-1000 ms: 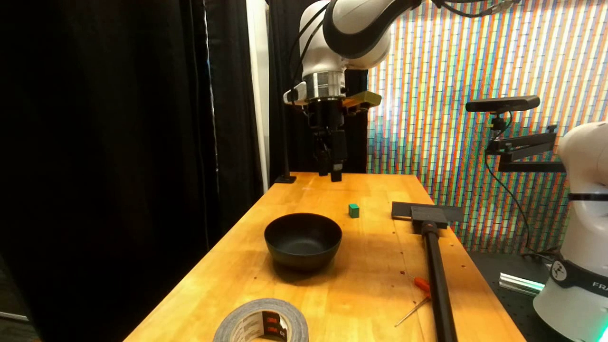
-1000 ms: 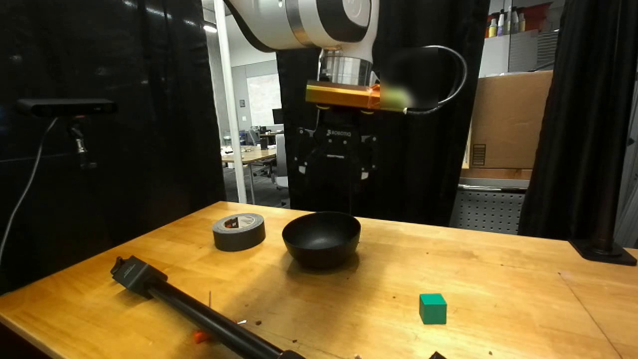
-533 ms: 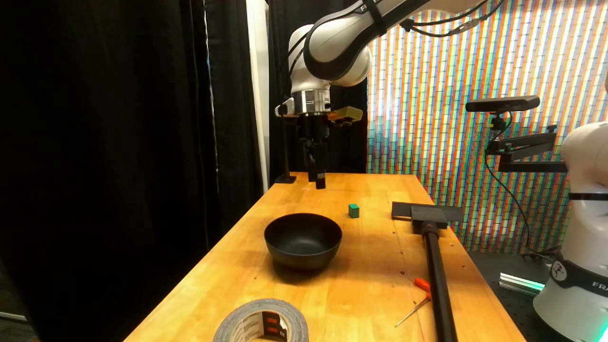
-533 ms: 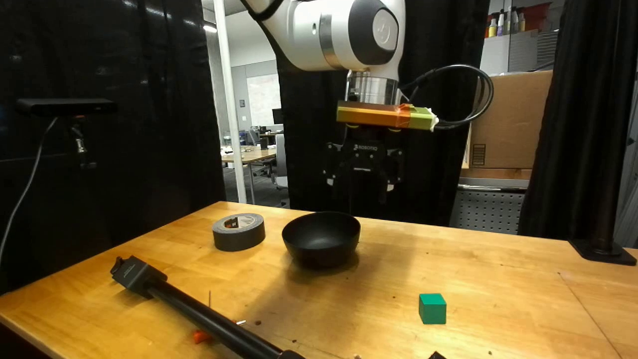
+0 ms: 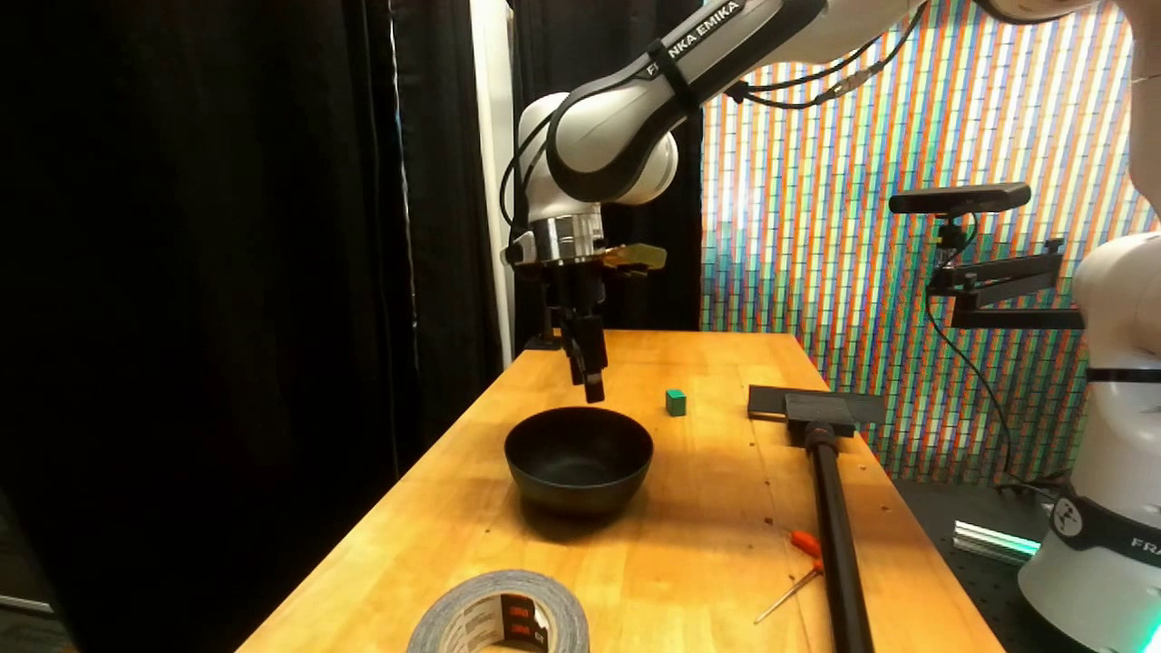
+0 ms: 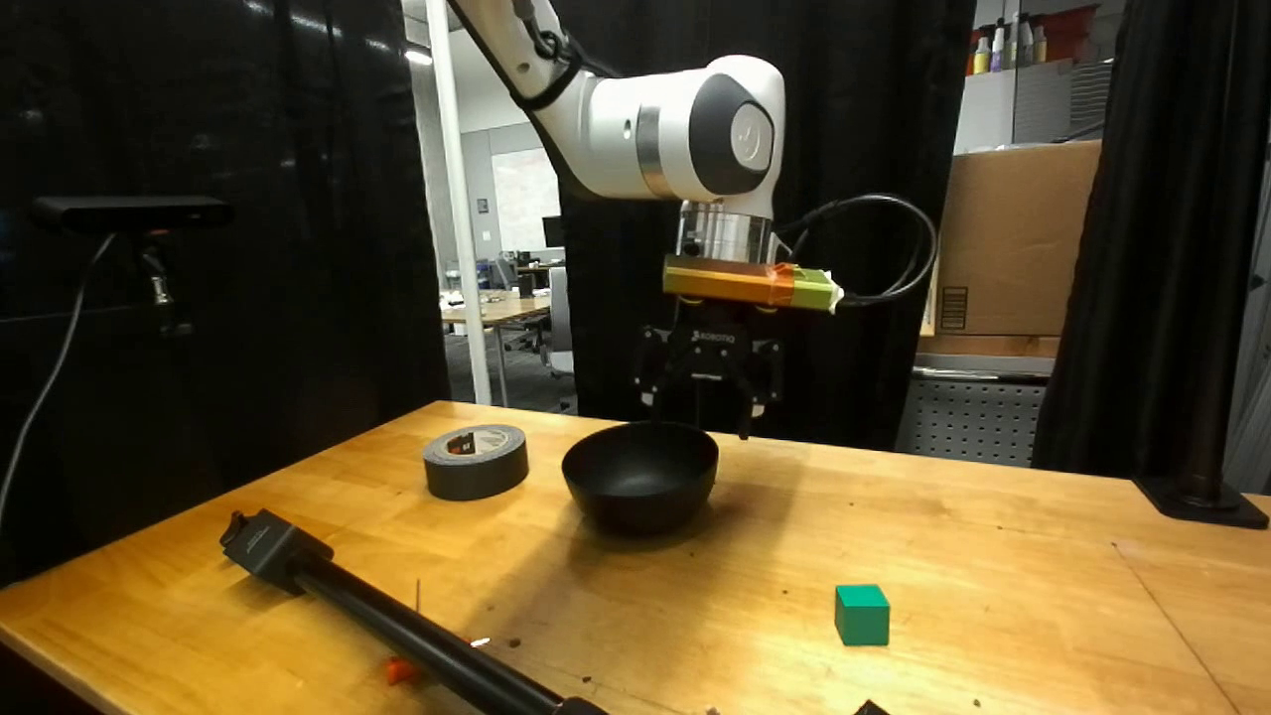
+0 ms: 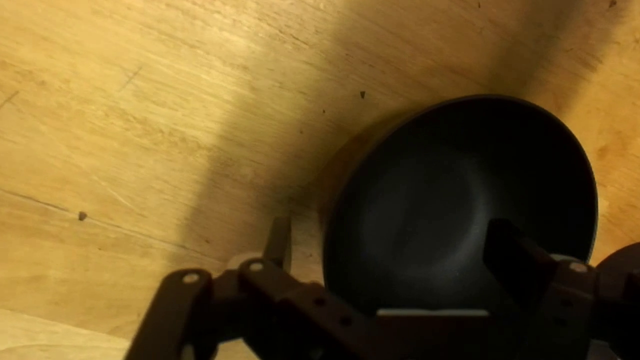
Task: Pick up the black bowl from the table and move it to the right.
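Note:
The black bowl (image 5: 578, 464) stands upright on the wooden table (image 5: 689, 571); it also shows in the other exterior picture (image 6: 640, 487) and fills the right half of the wrist view (image 7: 440, 200). My gripper (image 5: 587, 385) is open and empty, pointing down above the bowl's rim. In an exterior view its fingers (image 6: 700, 425) are spread over the bowl's right side. In the wrist view the jaws (image 7: 390, 235) straddle the rim: the left fingertip appears over bare wood beside the bowl, the right one over the bowl's inside. No contact with the bowl is visible.
A grey tape roll (image 5: 567, 612) lies near the bowl, also seen in an exterior view (image 6: 477, 472). A green cube (image 6: 862, 616), a black pole with a flat base (image 5: 834, 535) and an orange-handled screwdriver (image 5: 805, 542) lie on the table. A black post (image 6: 1201, 477) stands at its edge.
The arm has come down and moved toward the bowl, bringing the open gripper from well above the table to just above the rim. The bowl and other objects have not moved.

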Action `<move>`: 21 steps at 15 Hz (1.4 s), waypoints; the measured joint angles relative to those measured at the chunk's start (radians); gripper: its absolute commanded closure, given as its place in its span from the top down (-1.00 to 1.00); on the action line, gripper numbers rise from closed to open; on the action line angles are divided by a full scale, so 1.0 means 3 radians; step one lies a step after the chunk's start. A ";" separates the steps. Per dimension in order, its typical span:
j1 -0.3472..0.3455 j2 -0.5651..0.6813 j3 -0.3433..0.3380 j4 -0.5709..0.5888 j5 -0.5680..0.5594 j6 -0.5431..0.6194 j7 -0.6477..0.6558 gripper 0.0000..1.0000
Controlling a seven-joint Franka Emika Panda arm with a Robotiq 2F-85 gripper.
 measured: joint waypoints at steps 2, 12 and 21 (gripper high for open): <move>-0.0003 0.0059 0.0022 0.0018 -0.0001 0.0000 0.0001 1.00; -0.0110 0.0209 0.0026 0.0021 -0.0006 0.0000 0.0001 1.00; -0.0109 0.0254 0.0089 0.0021 -0.0084 -0.0010 0.0055 -0.28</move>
